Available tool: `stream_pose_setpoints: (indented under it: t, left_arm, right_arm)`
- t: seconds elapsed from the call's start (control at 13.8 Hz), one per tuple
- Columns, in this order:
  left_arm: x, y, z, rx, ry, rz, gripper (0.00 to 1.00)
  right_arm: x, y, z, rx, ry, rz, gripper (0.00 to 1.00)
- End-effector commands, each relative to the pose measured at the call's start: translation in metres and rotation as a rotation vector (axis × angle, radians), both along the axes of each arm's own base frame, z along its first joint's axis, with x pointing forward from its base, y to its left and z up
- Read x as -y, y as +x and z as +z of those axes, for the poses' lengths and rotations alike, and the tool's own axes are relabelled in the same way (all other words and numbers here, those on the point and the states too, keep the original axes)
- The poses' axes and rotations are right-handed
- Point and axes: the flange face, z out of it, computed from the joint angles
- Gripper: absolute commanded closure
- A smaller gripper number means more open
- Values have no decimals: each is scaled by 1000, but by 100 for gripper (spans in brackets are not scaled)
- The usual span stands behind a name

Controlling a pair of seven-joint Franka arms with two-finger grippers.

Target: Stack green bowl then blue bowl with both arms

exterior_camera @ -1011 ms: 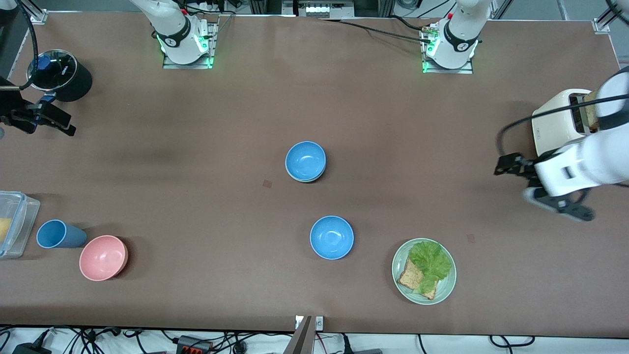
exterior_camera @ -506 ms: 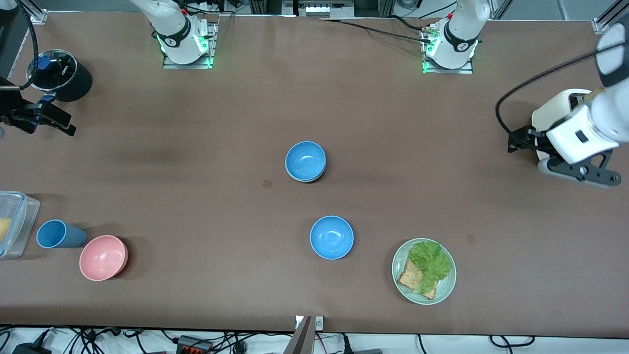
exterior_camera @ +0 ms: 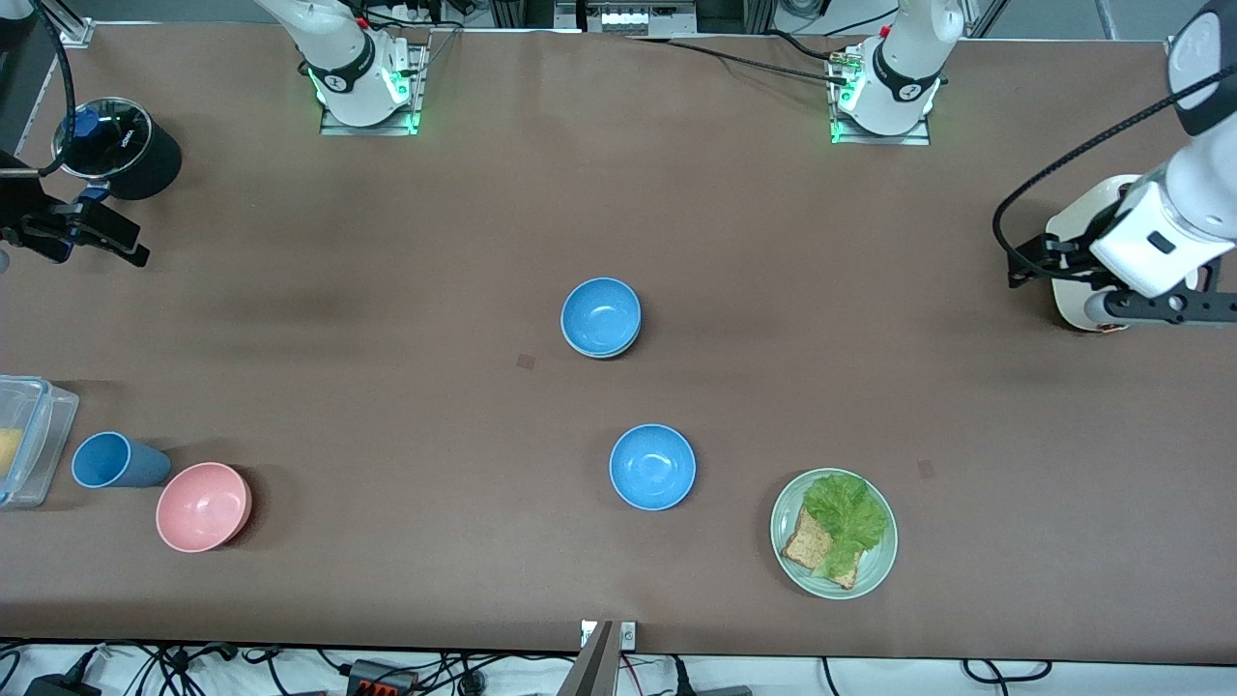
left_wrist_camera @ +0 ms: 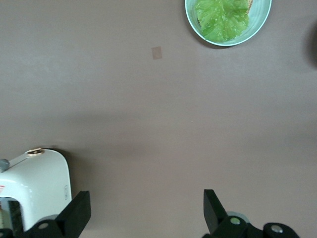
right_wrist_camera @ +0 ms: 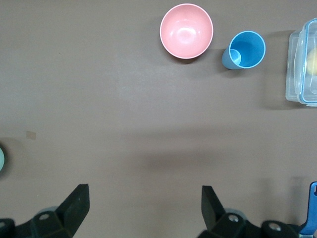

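Left hand [exterior_camera: 1174, 307] risen over toaster [left_wrist_camera: 32, 181], fingers wide, right hand [right_wrist_camera: 143, 210] wide at table edge [exterior_camera: 19, 319].

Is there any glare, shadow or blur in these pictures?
Front view: sharp, a small highlight inside the blue bowl and soft shadows beside the pink bowl. Left wrist view: a broad faint shadow on the table. Right wrist view: a similar dim band, gloss in the pink bowl.

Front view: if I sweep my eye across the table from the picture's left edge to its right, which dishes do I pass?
Blue cup → pink bowl → stacked blue bowl → lone blue bowl → plate of lettuce and toast.
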Motion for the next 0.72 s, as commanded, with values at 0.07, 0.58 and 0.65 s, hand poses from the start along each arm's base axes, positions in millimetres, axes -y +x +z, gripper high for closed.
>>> stream_pose_setpoints:
  t: [0.07,0.58,0.65]
  left_arm:
    - [7,-27,4,30,-75,38,0]
    - [5,-24,-2,13,-80,15,0]
    - [5,-24,-2,13,-79,15,0]
  right_arm:
    - [1,-7,8,-1,-8,14,0]
    - [0,-6,7,-4,-8,17,0]
    - [0,-6,7,-4,-8,17,0]
